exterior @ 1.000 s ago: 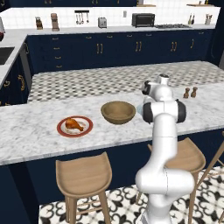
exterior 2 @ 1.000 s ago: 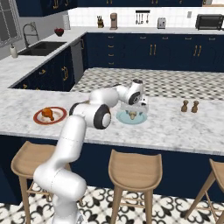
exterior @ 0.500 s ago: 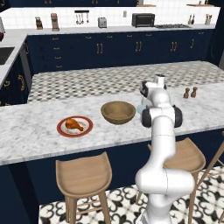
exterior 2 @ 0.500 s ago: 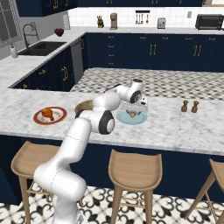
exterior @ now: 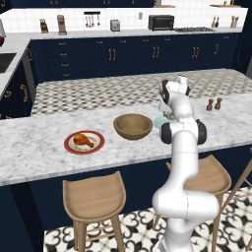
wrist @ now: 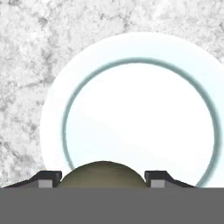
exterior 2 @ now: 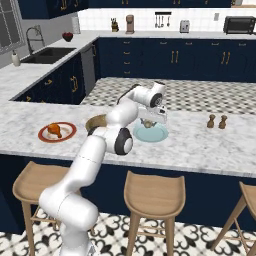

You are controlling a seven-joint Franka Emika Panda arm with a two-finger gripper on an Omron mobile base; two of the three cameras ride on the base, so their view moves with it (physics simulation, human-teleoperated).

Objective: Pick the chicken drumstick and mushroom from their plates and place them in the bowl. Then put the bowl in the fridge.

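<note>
Your mushroom (wrist: 103,174) is held above the pale blue plate (wrist: 131,57) between the 2 tips of the pincer (wrist: 103,179), which has narrowed around it from wide apart and clamped it, so the drumstick (exterior: 83,141) and bowl (exterior: 133,126) wait.

From my hand view, the small rounded beige-tan mushroom (wrist: 103,174) shows just the top of its cap; its stem is cut off by the bottom edge. My dark fingertips (wrist: 48,178) poke up on either side, too little of them to tell whether they touch it. In the left base view my white arm hides most of the pale light-blue round plate (exterior: 159,120). In the right base view my arm covers much of the light-brown wooden bowl (exterior 2: 95,121).
</note>
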